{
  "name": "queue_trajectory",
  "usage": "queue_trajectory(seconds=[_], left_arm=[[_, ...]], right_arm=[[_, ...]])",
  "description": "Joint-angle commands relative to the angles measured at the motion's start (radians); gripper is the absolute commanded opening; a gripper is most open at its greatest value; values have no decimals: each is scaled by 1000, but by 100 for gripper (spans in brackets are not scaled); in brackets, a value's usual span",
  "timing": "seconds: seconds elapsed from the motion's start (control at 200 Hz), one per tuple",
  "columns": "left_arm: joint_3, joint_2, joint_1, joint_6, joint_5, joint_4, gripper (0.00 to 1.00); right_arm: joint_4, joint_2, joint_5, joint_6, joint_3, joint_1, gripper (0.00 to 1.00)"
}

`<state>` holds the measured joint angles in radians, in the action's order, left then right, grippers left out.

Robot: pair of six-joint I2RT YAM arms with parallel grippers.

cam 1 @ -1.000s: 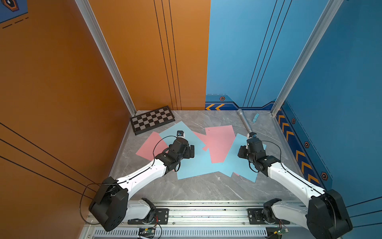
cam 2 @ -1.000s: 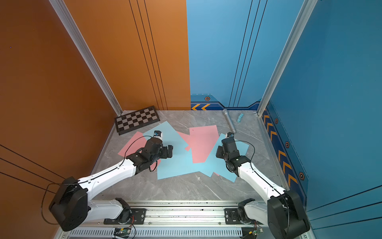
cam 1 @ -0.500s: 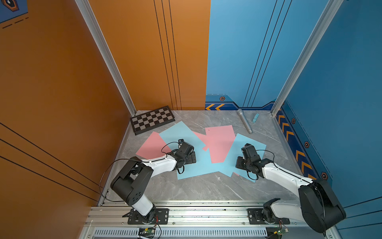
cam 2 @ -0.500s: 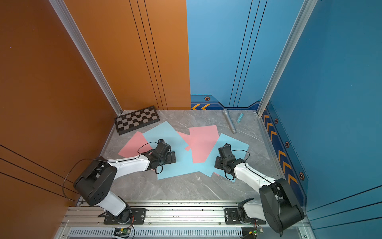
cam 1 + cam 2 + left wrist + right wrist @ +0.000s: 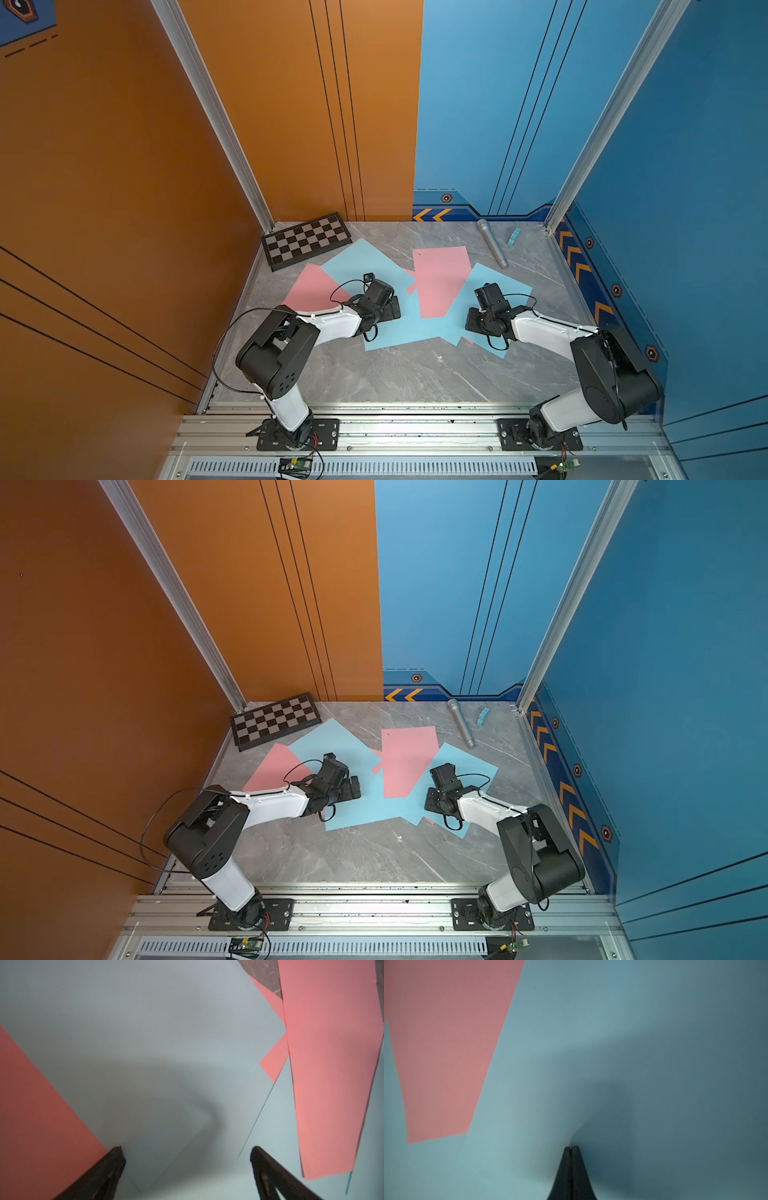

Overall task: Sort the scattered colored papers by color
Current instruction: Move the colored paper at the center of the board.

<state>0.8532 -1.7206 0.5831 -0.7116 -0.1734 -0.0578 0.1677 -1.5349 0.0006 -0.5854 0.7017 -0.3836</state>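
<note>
marble table (image 5: pixel 415 374): papers (image 5: pixel 440 286) (pink, blue), checkerboard (image 5: pixel 307 243), microphone (image 5: pixel 492 244)

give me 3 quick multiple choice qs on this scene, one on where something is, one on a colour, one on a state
1. Where is the board?
A) far right corner
B) far left corner
C) near edge, middle

2. What colour is the paper under the right gripper?
A) pink
B) green
C) light blue

3. How do the left gripper and right gripper stand?
A) left open, right shut
B) both open
C) left shut, right open

Answers:
1 B: a top view shows it in that corner.
2 C: the right wrist view shows light blue beneath the tips.
3 A: the left jaws stand wide apart in the left wrist view, and the right jaws meet in the right wrist view.
</note>
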Motion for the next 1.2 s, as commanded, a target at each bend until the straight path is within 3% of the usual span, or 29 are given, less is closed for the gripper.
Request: queue_trajectory(seconds=[0.0, 0.335, 0.686, 0.971, 1.196], left_arm=[[2, -95, -23, -47, 114, 54, 98], [129, -243, -80, -52, 193, 40, 98], [258, -306, -119, -78, 239, 41, 98], [239, -177, -107, -103, 242, 41, 98], [247, -24, -59, -89, 209, 54, 98]], right_arm=[[29, -72, 0, -18, 30, -6, 0], [19, -241, -19, 8, 189, -2, 0], [93, -335, -45, 49, 364, 49, 0], [143, -254, -36, 82, 413, 59, 0], [149, -281, -2, 99, 433, 63, 0]])
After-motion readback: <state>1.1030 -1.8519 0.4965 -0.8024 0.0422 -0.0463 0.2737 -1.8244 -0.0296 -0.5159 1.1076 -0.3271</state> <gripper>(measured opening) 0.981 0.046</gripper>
